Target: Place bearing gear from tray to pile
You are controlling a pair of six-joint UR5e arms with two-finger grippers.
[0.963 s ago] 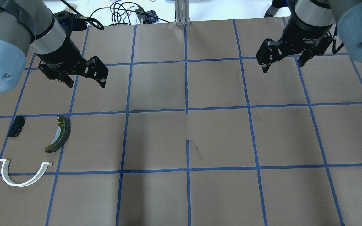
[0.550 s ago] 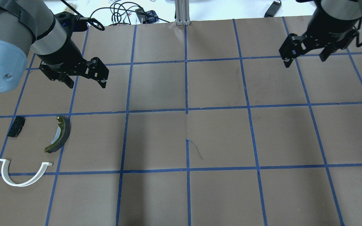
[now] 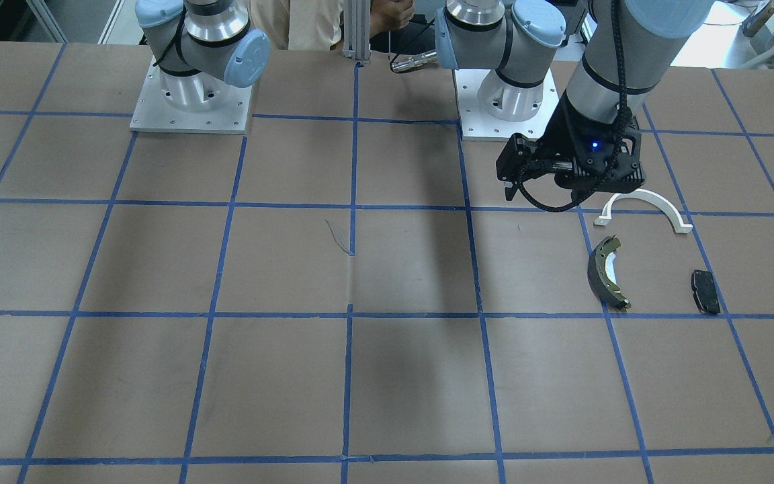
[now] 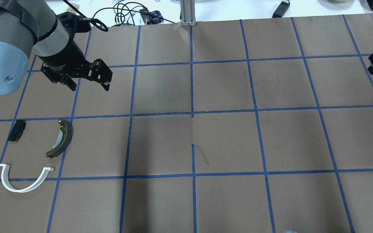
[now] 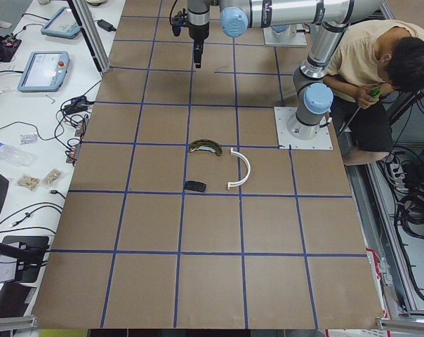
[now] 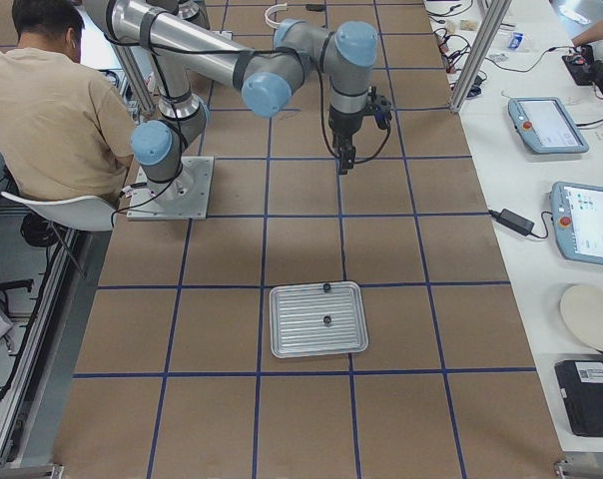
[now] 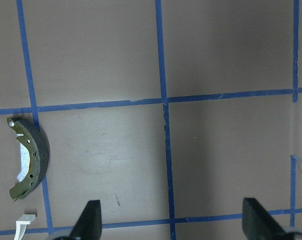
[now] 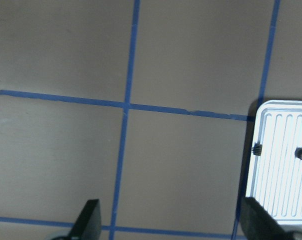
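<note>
Entry 1, tray (image 6: 317, 319): I logged it lying flat on the taped table (image 4: 225, 139), at the robot's right end. It was silvery, with a ribbed floor.

Entry 2, bearing gear (image 6: 326, 320): a small dark part near the middle of the tray floor. A second small dark part (image 6: 326, 287) sat at the tray's rim on the side towards the right gripper. I could not tell whether it lay on the rim or just inside it.

Entry 3, pile (image 3: 598, 275): I found it at the robot's left end, well apart from the tray. It held three pieces, none touching. The brake shoe (image 4: 64, 140) lay between the brake pad (image 4: 16, 130) and the table's middle. The white half-ring (image 3: 643, 195) lay just beside them, on the robot's side.

Entry 4, left gripper (image 4: 88, 84): I noted it hanging above the table, just past the pile. Its fingers were spread wide and gripped nothing.

Entry 5, right gripper (image 8: 171, 225): it hung above bare paper short of the tray. Its fingers (image 8: 88, 222) were parted and held nothing, and the tray showed at the right edge of its wrist view.

Entry 6, operator (image 6: 52, 110): seated behind the robot's base.
</note>
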